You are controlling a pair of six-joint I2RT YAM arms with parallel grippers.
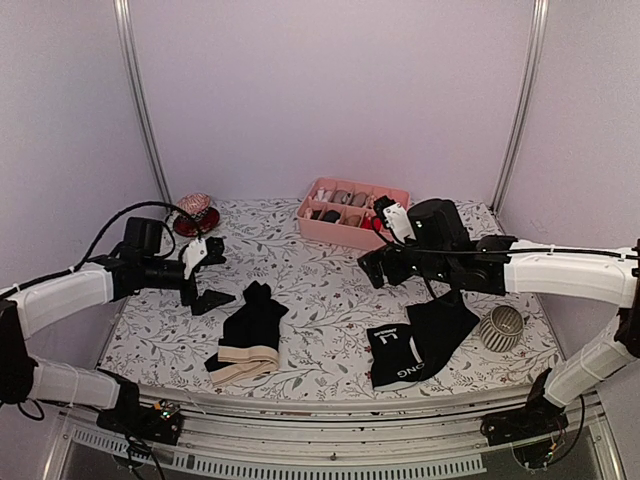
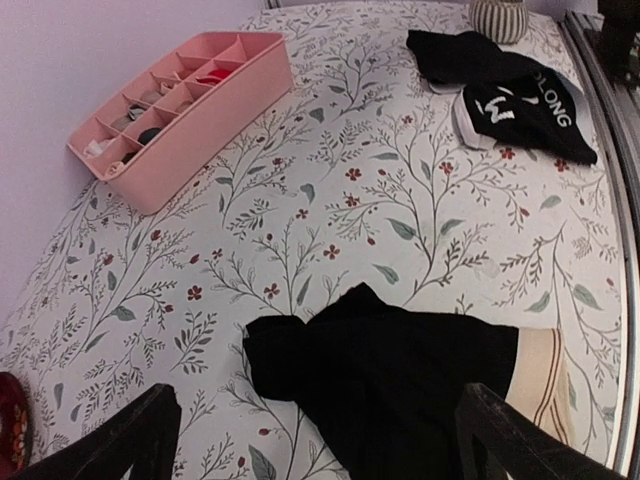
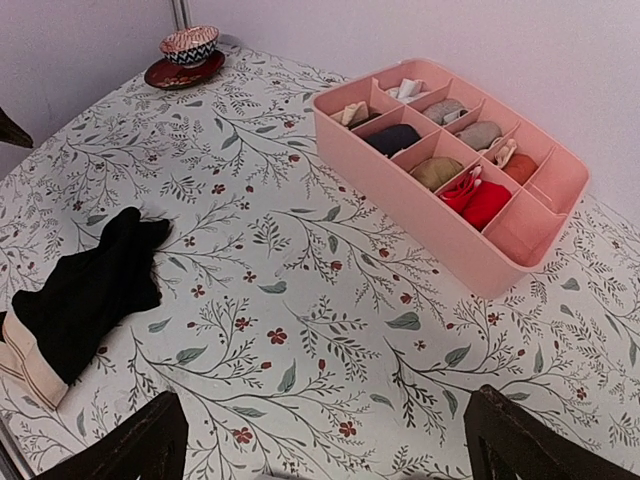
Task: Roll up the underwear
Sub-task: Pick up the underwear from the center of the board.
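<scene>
Black briefs with a wide beige waistband (image 1: 248,335) lie flat at front centre-left, also in the left wrist view (image 2: 400,385) and the right wrist view (image 3: 85,295). Black briefs with a black, white-lettered waistband (image 1: 415,345) lie at front right, also in the left wrist view (image 2: 510,90). My left gripper (image 1: 212,285) is open and empty, hovering just left of the beige-banded briefs; its fingers (image 2: 130,440) frame that fabric. My right gripper (image 1: 372,262) is open and empty above bare cloth, up-left of the lettered briefs; one of its fingers (image 3: 120,450) shows.
A pink divided tray (image 1: 352,212) with small fabric bundles stands at the back centre, also in the right wrist view (image 3: 450,165). A red saucer with a patterned bowl (image 1: 195,212) sits back left. A ribbed grey cup (image 1: 502,326) lies at right. White walls enclose the table.
</scene>
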